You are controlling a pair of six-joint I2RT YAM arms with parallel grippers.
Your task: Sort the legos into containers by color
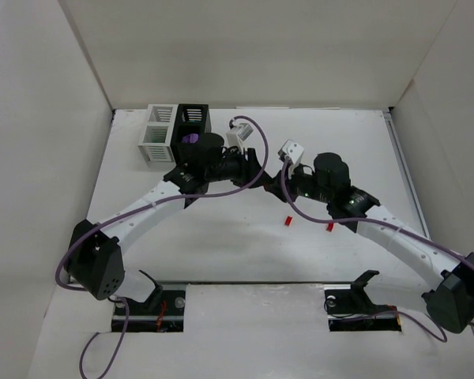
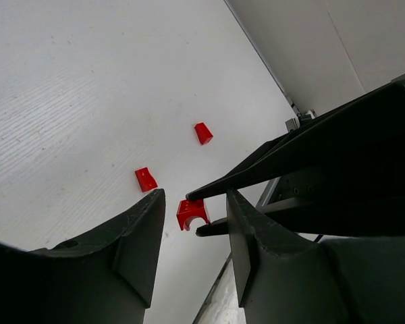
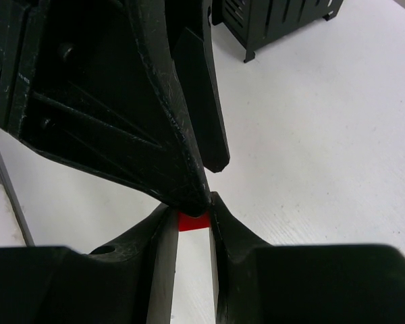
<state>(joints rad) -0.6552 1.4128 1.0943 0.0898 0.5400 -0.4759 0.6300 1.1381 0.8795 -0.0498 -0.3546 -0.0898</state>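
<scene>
I'm seeing a purple brick (image 1: 189,139) lying in the black container (image 1: 197,114). I cannot read what is inside the white container (image 1: 158,134) beside it. Two red bricks (image 1: 286,220) are lying loose on the table (image 1: 221,260), so I'm judging most of the sorting is left to do. The left gripper (image 2: 196,196) is standing partly spread around a third red brick (image 3: 193,222). The right gripper (image 3: 190,206) is pinching that brick between the arms.

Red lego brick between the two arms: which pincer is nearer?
Right. The right pincer is shut on the small red plastic lego brick; the left pincer meets it from the opposite side, jaws apart, no grip visible.
</scene>
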